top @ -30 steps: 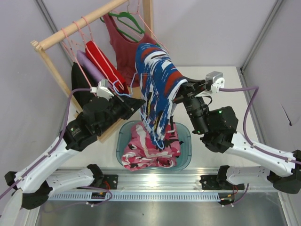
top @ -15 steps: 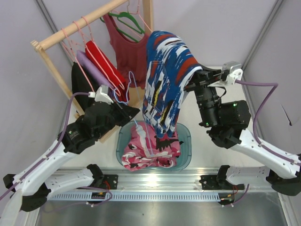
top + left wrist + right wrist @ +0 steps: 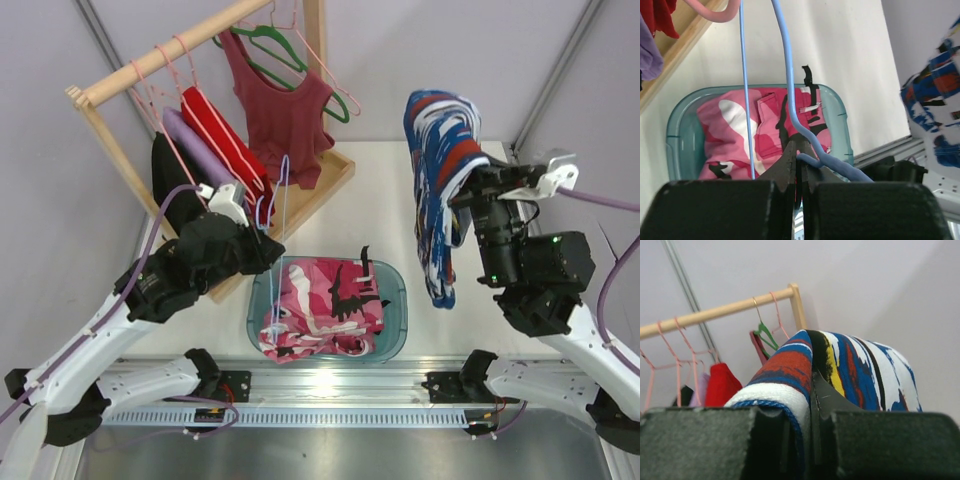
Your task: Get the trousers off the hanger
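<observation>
Walls: you have plain pale lilac-grey panels (image 3: pixel 450 60) at the back and on both sides, joined by thin grey metal posts (image 3: pixel 555 75).
Tabletop: you look down on a matte white surface (image 3: pixel 380 220).
Furniture: a light wooden clothes rack (image 3: pixel 110 84) stands at your far left, its top bar slanting upward and its base board resting on the tabletop.
Near edge: a silver slotted rail (image 3: pixel 330 385) runs across, with a brushed metal sheet (image 3: pixel 330 450) below it.
Light: soft and even, with glare on the rail.

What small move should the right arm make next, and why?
Probably lower the trousers onto the table and release: they hang free from the right gripper, clear of the hanger, which the left gripper holds near the basin.
</observation>
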You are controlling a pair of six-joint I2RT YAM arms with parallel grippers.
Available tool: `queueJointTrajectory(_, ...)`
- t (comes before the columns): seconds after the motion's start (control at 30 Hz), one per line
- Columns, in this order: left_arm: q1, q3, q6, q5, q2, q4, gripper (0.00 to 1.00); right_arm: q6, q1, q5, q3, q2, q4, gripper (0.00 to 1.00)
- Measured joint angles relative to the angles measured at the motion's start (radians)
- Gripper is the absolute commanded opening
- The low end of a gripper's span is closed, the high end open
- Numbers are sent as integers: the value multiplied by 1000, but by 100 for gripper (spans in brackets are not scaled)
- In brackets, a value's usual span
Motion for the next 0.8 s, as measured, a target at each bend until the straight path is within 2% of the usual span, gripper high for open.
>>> queueJointTrajectory(0.17,0,19,60,13,-1,-32,0,-52,0,-3,-131,-71,-122,0)
queueJointTrajectory(0.4,0,32,94,21,-25,-42,0,-126,37,-8,-272,-76,-238,0)
queueJointTrajectory(0.67,0,29,93,22,-81,-48,0,-179,45,3,-315,-51,-226,0)
queueJointTrajectory(0.8,0,28,93,22,-89,-49,0,-208,8,18,-314,-38,-198,0)
